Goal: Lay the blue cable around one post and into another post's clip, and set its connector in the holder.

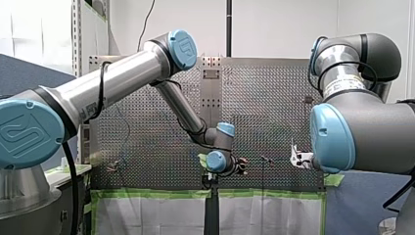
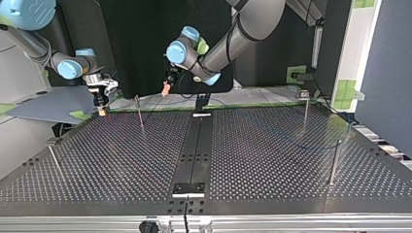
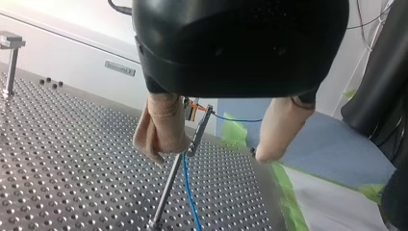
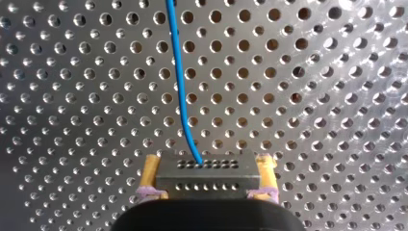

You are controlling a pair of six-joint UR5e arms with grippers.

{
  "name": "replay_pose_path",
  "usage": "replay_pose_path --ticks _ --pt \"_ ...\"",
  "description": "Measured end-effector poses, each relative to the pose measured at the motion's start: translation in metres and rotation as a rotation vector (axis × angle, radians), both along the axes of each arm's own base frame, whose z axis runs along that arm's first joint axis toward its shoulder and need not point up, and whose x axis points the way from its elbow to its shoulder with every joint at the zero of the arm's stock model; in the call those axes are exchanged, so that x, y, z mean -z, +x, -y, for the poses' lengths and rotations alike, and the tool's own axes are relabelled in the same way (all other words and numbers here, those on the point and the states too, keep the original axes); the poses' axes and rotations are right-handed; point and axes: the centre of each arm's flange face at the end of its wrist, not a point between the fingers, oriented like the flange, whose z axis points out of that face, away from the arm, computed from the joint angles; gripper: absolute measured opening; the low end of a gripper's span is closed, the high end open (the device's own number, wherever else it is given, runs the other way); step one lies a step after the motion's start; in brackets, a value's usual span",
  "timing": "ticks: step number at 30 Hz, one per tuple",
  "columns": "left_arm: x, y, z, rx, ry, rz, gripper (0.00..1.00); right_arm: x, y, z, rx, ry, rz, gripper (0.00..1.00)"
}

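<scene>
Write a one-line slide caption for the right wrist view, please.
My right tool grips the dark connector between yellow pads, its blue cable trailing away over the perforated table.

perforated table point(image 2: 272, 165) bears thin posts point(image 2: 334, 162), blue cable point(image 3: 189, 195).

My right tool point(image 2: 101, 103) grips the connector point(image 4: 207, 180) over the surface's point(image 2: 272, 160) far left corner in the top view. The cable point(image 4: 180, 82) runs ahead from it. A post point(image 3: 168, 185) stands ahead of my left tool point(image 3: 211, 154), between its parted fingers, with the cable beside it.
</scene>
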Motion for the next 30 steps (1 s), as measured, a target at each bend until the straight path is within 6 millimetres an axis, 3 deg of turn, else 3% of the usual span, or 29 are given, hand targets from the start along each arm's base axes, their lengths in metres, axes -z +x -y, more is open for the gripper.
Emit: replay_pose_path --ticks 9,30 --pt "-0.014 0.001 0.003 -0.002 -0.011 0.015 1.0 0.002 0.0 0.0 -0.001 0.004 0.002 0.0" --pt "-0.017 0.004 0.0 -0.019 -0.008 0.016 1.0 0.003 0.001 -0.001 -0.002 0.008 0.003 0.0"
